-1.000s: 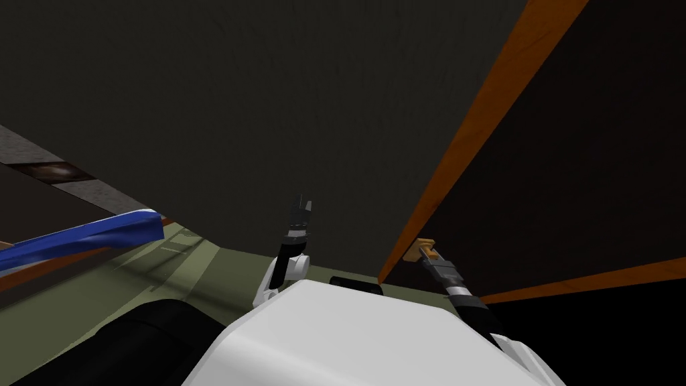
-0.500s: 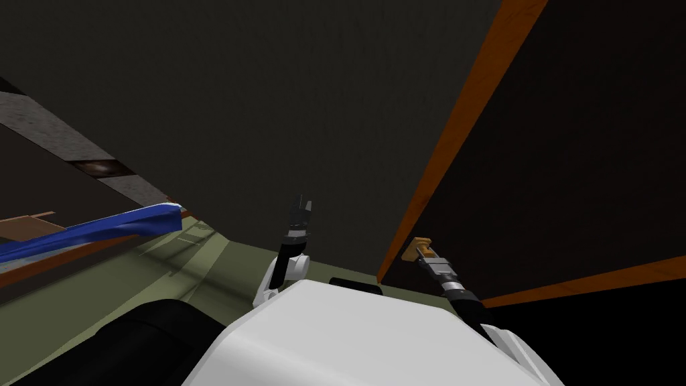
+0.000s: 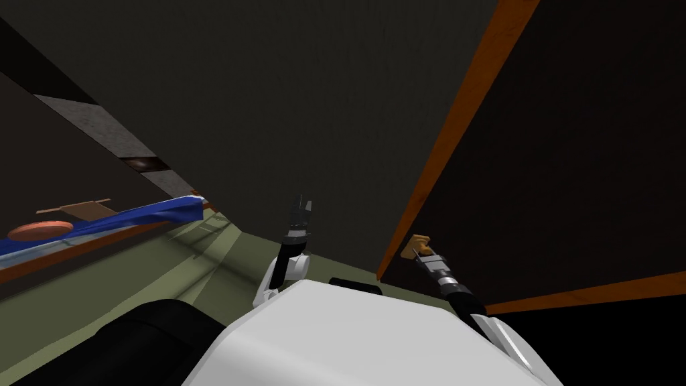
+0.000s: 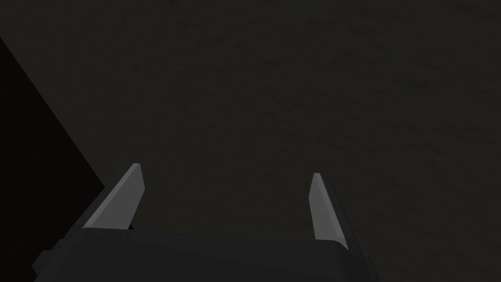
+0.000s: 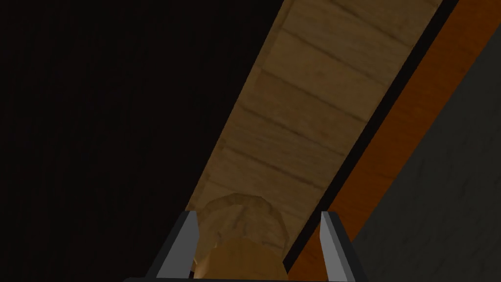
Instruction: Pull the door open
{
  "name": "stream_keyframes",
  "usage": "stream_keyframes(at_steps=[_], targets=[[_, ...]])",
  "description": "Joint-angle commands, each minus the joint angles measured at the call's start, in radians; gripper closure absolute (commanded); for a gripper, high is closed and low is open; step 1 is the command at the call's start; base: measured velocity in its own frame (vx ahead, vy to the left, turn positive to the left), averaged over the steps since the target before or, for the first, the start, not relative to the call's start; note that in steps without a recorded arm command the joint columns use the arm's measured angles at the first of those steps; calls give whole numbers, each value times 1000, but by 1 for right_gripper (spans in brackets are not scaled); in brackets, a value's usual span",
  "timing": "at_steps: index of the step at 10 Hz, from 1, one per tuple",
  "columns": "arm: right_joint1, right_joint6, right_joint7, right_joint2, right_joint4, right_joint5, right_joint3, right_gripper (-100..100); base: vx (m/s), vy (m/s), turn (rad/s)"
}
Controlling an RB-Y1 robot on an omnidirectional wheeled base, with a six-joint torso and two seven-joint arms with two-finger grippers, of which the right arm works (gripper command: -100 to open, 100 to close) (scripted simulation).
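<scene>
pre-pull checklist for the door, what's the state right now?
1. right hand on handle: ok, the handle sits inside it.
2. grip tight enough to pull: cannot tell.
3. left hand out of the way: ok, open, facing the grey wall, left of the orange frame.
4. door parted from frame: cannot tell; a thin black line runs between them in the right wrist view.
5. space behind me to back up: cannot tell.

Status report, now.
Left gripper open, raised left of door. Right gripper astride tan rounded door handle on dark, orange-edged door. Beside it, dark grey wall.
</scene>
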Motion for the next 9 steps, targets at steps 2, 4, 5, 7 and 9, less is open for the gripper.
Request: stream_keyframes(at_steps=[2,4,5,7,9], targets=[[-10,56,76,0,23,74,31,100,-98,-33,111],[-24,99,137,-6,32,130,45,100,-103,-32,143],[-31,122,167,-10,36,159,53,100,-88,-31,133],[-50,97,116,3,45,99,43,-100,-107,-4,-46],[-74,92,81,14,52,55,42,-100,-131,5,-50]])
